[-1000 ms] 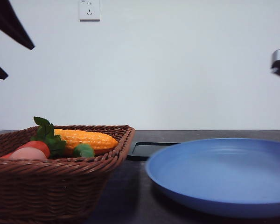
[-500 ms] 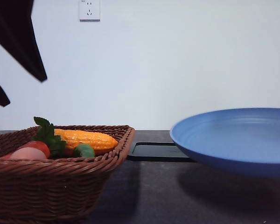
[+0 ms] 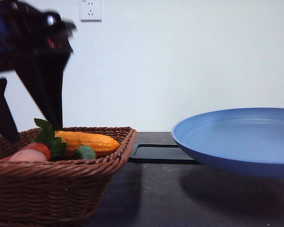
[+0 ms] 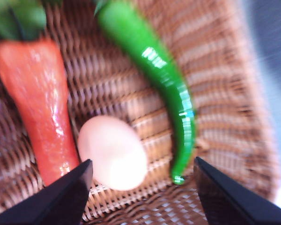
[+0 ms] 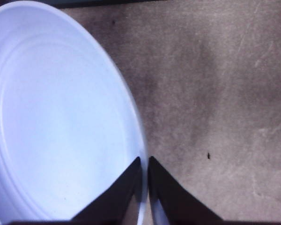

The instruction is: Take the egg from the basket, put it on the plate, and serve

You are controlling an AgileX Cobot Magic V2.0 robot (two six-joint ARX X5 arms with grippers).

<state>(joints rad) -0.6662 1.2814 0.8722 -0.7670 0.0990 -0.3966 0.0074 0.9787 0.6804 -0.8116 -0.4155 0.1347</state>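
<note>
A plain test bench, lab-like: bare white wall (image 3: pixel 180 66), one power socket (image 3: pixel 91 10), dark scuffed worktop (image 5: pixel 215 93), toy food props.

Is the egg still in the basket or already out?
In. The egg lies on the woven floor of the basket, between the carrot and green pepper; the open left tool straddles it without touching.

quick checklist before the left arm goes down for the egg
1. Left gripper open: ok, fingers spread wide.
2. Egg between the fingers: ok, though nearer one finger.
3. Neighbours clear: not ok, carrot touches or nearly touches the egg; green pepper lies apart.
4. Gripper over the basket: ok.
5. Plate held by right gripper: ok, pinched at its rim, lifted off the table.
6. Plate bare for the egg: ok.
</note>
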